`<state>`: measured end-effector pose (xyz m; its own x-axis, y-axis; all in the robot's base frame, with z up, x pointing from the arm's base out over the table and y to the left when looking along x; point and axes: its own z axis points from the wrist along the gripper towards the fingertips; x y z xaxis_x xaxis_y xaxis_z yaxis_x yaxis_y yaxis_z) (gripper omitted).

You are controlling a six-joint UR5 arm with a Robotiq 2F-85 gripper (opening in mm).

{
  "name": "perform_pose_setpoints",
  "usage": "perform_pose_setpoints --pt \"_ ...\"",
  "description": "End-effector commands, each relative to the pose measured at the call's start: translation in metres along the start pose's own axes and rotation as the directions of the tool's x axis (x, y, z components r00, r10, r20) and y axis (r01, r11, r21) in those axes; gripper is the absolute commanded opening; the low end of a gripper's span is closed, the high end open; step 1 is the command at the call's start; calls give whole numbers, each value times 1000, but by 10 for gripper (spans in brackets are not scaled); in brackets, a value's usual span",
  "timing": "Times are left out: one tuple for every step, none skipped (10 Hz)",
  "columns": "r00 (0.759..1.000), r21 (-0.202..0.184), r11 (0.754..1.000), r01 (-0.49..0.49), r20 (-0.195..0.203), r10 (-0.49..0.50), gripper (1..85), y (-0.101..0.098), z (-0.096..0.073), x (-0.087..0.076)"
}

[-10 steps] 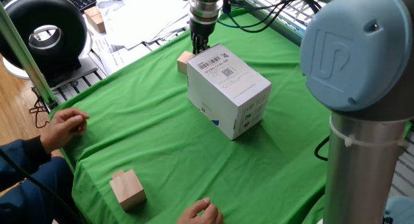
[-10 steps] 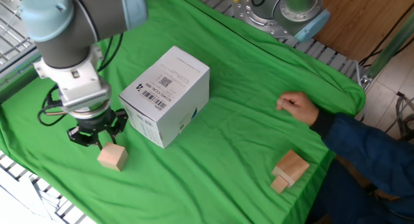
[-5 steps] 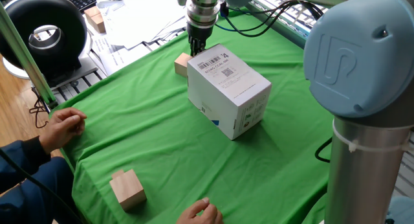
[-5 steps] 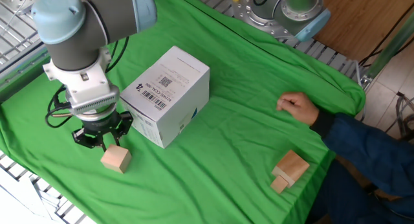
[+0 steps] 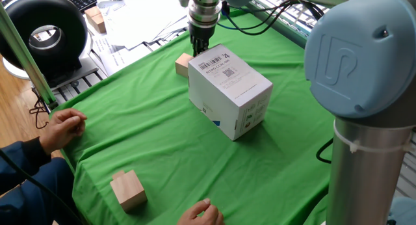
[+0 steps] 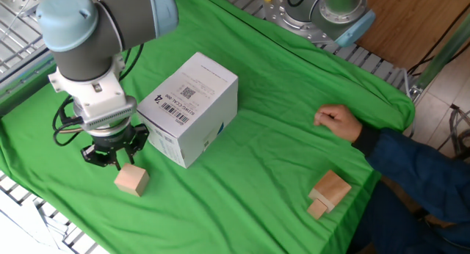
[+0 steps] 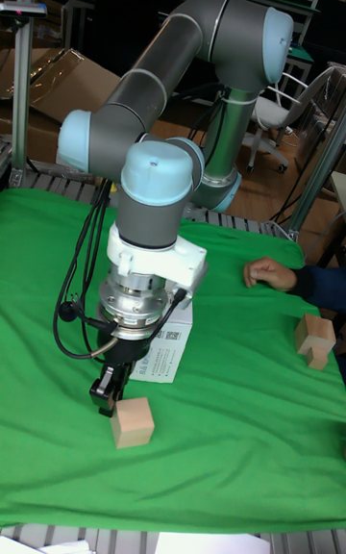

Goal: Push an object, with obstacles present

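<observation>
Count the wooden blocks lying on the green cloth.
2: a small pale wooden cube beside the large white cardboard box, and a bigger stepped light wooden block near the person's side. Others may be hidden.

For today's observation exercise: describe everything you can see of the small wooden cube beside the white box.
The small wooden cube is pale, plain-faced wood with clean edges. It sits flat on the green cloth, close to the white box but apart from it. The gripper stands low right beside it; actual contact cannot be confirmed.
</observation>
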<state>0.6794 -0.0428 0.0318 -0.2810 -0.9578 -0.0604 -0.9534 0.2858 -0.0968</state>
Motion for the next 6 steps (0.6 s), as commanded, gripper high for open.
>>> perform_pose_setpoints --pt "993 -9 993 116 20 -116 317 2 -1 -3" --pt "990 -6 990 140 26 -140 317 2 -1 -5" --pt "988 1 989 151 33 -151 317 0 -1 -7" --pt "987 7 988 155 39 -155 317 -1 -1 -9" --pt "987 4 988 154 50 -154 317 0 -2 -12" --pt "986 2 988 157 52 -156 317 1 -2 -12"
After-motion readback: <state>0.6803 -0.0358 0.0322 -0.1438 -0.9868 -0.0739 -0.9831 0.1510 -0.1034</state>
